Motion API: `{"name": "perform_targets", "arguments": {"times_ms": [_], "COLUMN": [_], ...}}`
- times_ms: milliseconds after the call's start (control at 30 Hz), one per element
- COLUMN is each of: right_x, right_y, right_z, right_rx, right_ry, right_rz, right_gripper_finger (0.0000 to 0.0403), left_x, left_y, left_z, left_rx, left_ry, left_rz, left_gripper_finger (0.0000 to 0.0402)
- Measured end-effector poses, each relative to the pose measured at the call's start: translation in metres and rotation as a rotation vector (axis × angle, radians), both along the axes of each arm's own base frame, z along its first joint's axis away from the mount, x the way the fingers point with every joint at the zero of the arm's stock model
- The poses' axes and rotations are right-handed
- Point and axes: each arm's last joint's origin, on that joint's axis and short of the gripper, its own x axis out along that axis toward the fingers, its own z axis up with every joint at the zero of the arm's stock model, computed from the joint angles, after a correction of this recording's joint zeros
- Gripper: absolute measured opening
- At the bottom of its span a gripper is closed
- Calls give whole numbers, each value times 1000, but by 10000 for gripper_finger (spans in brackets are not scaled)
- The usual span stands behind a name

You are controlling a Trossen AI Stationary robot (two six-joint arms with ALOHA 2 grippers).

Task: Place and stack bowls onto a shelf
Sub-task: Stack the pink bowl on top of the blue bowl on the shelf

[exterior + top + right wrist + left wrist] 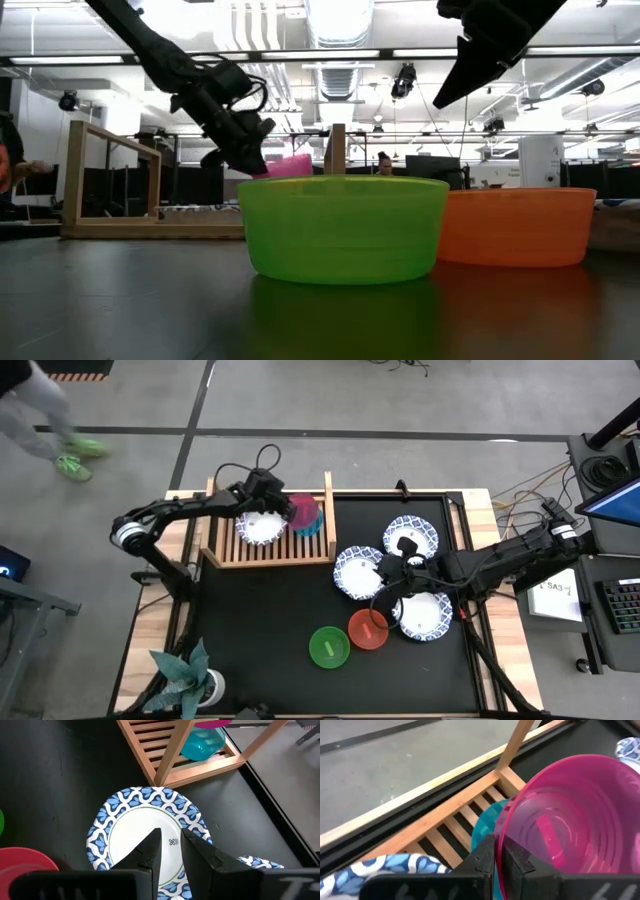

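Note:
My left gripper (285,508) is at the wooden shelf (225,555), shut on the magenta bowl (302,512), which sits over the cyan bowl (320,522) at the shelf's right end. A white blue-rimmed bowl (260,527) rests on the slats beside them. My right gripper (385,573) hovers, narrowly open, high above another white bowl (145,845) on the black mat and touches nothing. Two more white bowls (410,537) (423,615), the red bowl (368,629) and the green bowl (329,646) stand on the mat. My left gripper pinches the magenta bowl's rim (499,842), one finger (520,862) inside the bowl and one finger (482,857) outside its wall. The fingers come slanting down from the table's left. The bowl is tilted above the cyan bowl (487,820); whether the two touch I cannot tell.
The shelf's upright posts (328,485) and side rail (172,750) stand close to the magenta bowl. A potted plant (185,675) sits at the near left corner. In the low view the green bowl (345,228) and red bowl (515,225) fill the foreground. A person (50,420) walks beyond the table.

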Motion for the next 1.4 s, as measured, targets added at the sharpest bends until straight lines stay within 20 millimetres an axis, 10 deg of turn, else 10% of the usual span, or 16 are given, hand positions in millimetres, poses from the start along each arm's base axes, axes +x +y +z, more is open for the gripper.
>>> {"name": "perform_targets", "arguments": {"times_ms": [1400], "right_x": [-1], "right_y": [0], "right_z": [-4], "right_rx": [-6], "right_ry": [12], "right_rz": [2], "right_gripper_finger": [63], "left_x": [20], "left_y": [5], "left_z": [12], "left_rx": [42], "left_ry": [64], "left_rz": [-51], "left_gripper_finger": [73]}}
